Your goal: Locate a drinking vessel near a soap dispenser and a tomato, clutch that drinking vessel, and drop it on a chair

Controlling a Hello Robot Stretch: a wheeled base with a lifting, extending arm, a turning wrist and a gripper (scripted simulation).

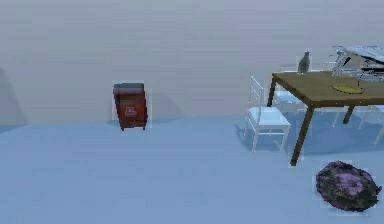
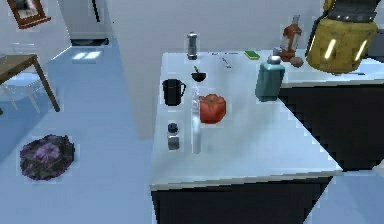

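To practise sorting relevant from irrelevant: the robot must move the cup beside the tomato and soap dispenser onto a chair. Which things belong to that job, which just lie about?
Job: black mug, tomato, teal soap dispenser, white chair.
Lying about: small shaker, metal canister, red box, dark lump on the floor, wooden table.

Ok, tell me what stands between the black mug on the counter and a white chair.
Mostly bare floor. The black mug stands on the white counter, at its edge toward the white chair. A dark mottled lump lies on the floor between them, somewhat to one side; it may need skirting.
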